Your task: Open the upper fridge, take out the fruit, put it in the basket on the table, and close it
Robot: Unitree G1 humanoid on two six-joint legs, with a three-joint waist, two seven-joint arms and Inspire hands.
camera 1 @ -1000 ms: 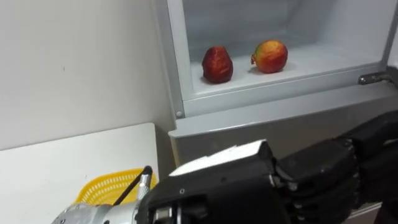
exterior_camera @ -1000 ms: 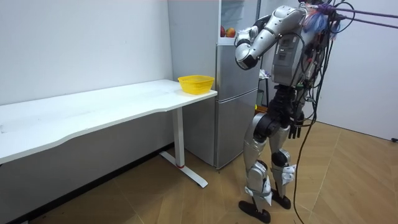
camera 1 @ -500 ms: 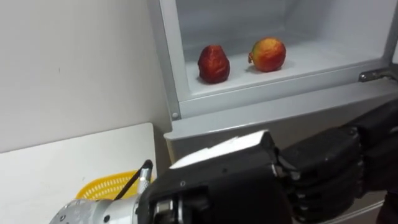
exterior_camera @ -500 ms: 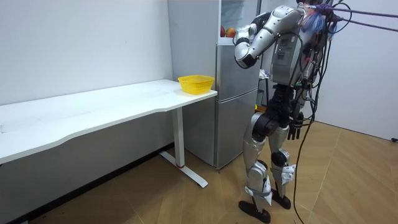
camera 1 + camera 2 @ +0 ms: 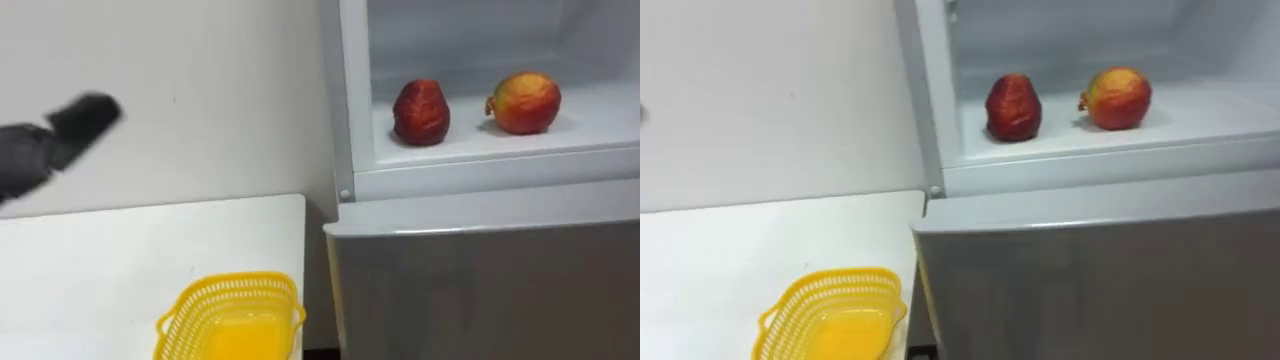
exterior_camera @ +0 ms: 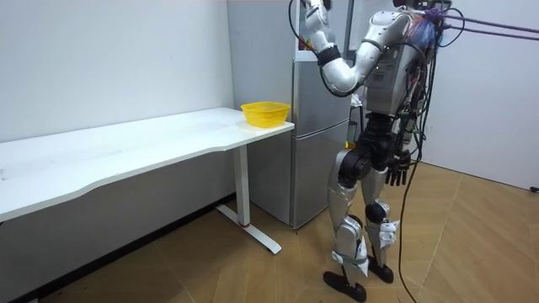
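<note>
The upper fridge compartment [image 5: 480, 150] stands open. On its white shelf lie a dark red fruit [image 5: 421, 112] and, to its right, a red and yellow fruit [image 5: 524, 102]. My left hand [image 5: 55, 140] is a dark blur at the far left of the left eye view, in front of the wall and well away from both fruits. The room view has that left arm raised, with the hand [image 6: 314, 15] high beside the fridge's top. My right hand [image 6: 401, 172] hangs at my side with relaxed fingers, holding nothing.
A yellow mesh basket [image 5: 232, 318] sits on the white table's [image 5: 100, 270] end, close to the grey fridge [image 6: 320, 143]. The lower fridge door [image 5: 480, 280] is closed. I stand right in front of the fridge, with a bare wall behind the table.
My left arm, which lay across the lower part of the view, has swung up and off to the left. The whole picture has shifted, so fridge and basket sit further right.
</note>
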